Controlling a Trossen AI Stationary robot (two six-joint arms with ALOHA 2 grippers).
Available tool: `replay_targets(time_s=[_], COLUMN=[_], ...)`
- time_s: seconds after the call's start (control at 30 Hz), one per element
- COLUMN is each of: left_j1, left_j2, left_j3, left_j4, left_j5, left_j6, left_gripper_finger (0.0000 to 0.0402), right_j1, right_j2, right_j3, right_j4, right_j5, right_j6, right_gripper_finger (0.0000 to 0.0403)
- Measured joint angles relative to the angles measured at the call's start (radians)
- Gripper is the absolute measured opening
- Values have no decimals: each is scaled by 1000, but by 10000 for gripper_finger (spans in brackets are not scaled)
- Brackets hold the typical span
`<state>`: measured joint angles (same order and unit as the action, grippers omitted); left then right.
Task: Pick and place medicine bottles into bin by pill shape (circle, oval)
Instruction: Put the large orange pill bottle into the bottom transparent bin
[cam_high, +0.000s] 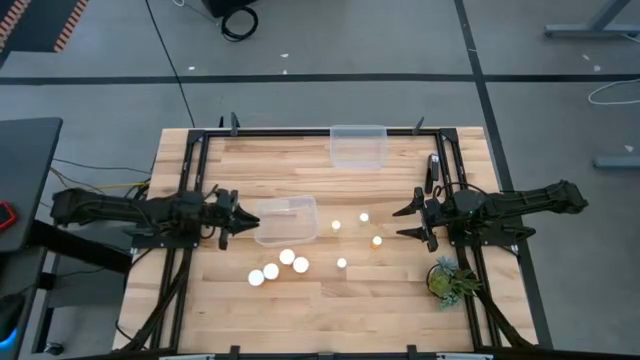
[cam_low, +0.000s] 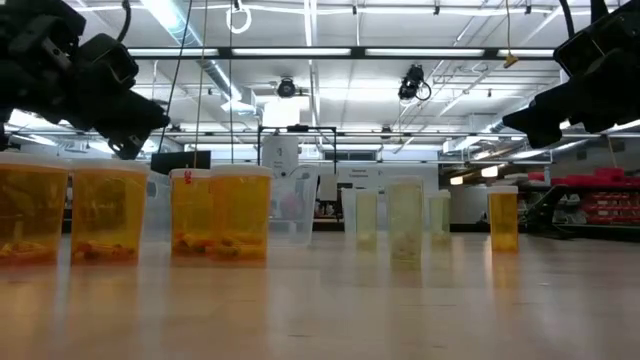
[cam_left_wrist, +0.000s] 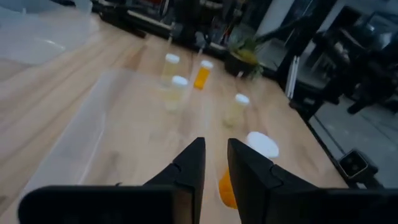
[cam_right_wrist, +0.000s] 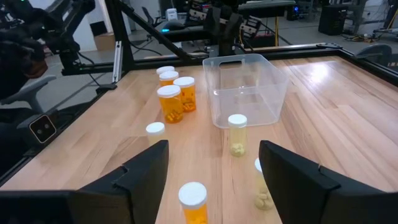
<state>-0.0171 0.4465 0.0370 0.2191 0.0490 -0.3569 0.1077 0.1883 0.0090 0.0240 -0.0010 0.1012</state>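
Four larger medicine bottles (cam_high: 279, 267) with white caps and orange bodies stand upright in a cluster near the table's middle. Four smaller ones (cam_high: 356, 236) stand spread out to their right. In the low view the larger bottles (cam_low: 135, 214) stand at the left and the smaller bottles (cam_low: 430, 218) at the right. My left gripper (cam_high: 240, 218) hovers at the left end of a clear bin (cam_high: 288, 220), its fingers (cam_left_wrist: 194, 160) a narrow gap apart and empty. My right gripper (cam_high: 408, 223) is wide open and empty, right of the small bottles (cam_right_wrist: 237, 134).
A second clear bin (cam_high: 358, 145) stands at the table's far edge. A small green plant (cam_high: 450, 278) stands at the near right, beside my right arm. Black frame rails run along the table's left and right sides.
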Motion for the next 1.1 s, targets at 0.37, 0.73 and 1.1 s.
replay_targets(time_s=[0.37, 0.73, 1.1], left_j1=[-161, -323, -482], left_j2=[243, 379, 512], left_j3=[226, 452, 649], left_j4=[-186, -516, -782], left_j5=[0, -94, -141], left_j6=[28, -114, -311], left_gripper_finger=[89, 90, 90], right_j1=[0, 0, 0], right_j2=[0, 0, 0], right_j3=[0, 0, 0], right_j4=[0, 0, 0], right_j5=[0, 0, 0], right_j6=[0, 0, 0], right_gripper_finger=[257, 257, 257])
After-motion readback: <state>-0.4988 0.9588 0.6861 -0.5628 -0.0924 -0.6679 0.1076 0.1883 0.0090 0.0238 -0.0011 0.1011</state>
